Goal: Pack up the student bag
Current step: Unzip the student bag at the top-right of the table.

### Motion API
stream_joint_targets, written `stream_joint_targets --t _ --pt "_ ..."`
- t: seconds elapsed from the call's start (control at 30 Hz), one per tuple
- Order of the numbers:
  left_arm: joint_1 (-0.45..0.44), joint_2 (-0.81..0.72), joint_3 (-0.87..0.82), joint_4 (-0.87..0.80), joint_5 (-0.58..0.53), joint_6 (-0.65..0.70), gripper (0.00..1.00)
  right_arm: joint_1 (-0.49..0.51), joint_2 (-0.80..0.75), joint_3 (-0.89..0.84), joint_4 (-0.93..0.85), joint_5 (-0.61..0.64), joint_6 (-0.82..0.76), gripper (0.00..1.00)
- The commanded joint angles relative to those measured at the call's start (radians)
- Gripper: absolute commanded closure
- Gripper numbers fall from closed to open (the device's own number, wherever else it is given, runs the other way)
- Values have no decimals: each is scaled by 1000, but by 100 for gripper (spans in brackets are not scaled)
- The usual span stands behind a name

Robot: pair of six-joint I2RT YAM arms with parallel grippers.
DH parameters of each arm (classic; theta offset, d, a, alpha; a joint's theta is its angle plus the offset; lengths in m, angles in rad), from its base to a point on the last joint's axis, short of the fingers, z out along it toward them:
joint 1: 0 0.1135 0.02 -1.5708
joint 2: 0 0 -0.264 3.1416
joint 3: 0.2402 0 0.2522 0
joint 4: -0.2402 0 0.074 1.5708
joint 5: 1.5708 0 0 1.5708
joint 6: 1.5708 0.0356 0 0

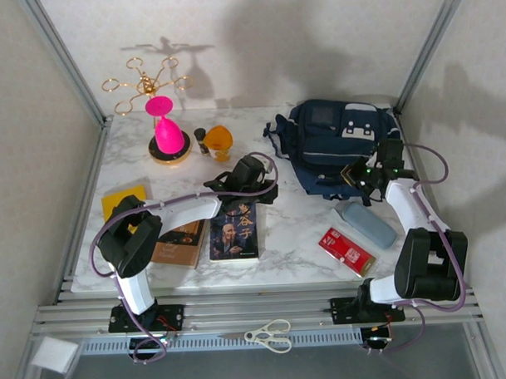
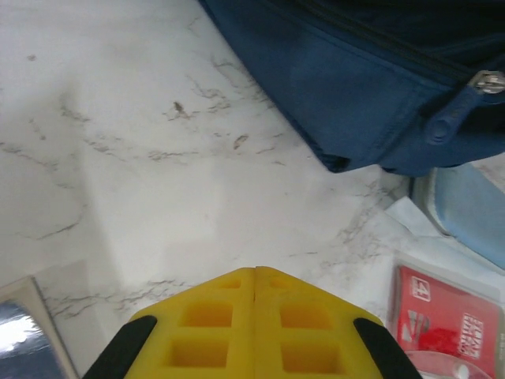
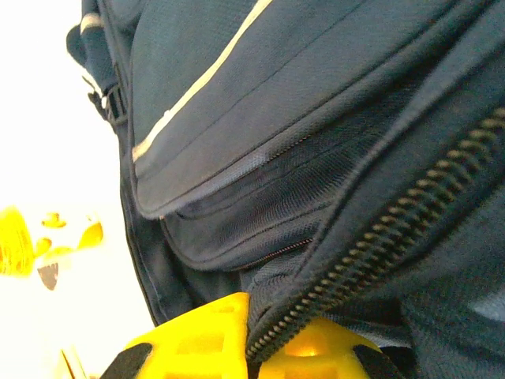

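The student bag, a navy backpack with pale trim, lies at the back right of the marble table. My right gripper is at the bag's near right edge. In the right wrist view its yellow fingers are shut on the bag's zip edge, with the bag's fabric rising above them. My left gripper hovers over the table's middle, left of the bag. It is shut with nothing in it, and the bag's corner lies ahead to the right.
A blue-grey case and a red packet lie in front of the bag. A book, a brown book and a yellow pad sit at the left. A pink glass, an orange cup and a gold rack stand at the back. Scissors rest on the front rail.
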Motion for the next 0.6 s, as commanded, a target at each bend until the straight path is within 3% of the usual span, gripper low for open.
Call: stream_joint_targets --t 0.0,0.07,0.23,0.4,0.57 --pt "-12 19 71 39 59 2 100 11 -5 60 -30 -66 -105 100" --pt "-28 42 132 21 114 84 84 12 -5 80 -45 -92 -127 100" --pt "-34 89 251 -11 245 347 59 12 -6 100 -61 -83 -133 100" --pt "-38 196 410 -162 267 466 47 12 -5 108 -49 -99 -116 100" --pt "-42 252 485 -199 256 501 44 13 -5 110 -51 -108 -119 100"
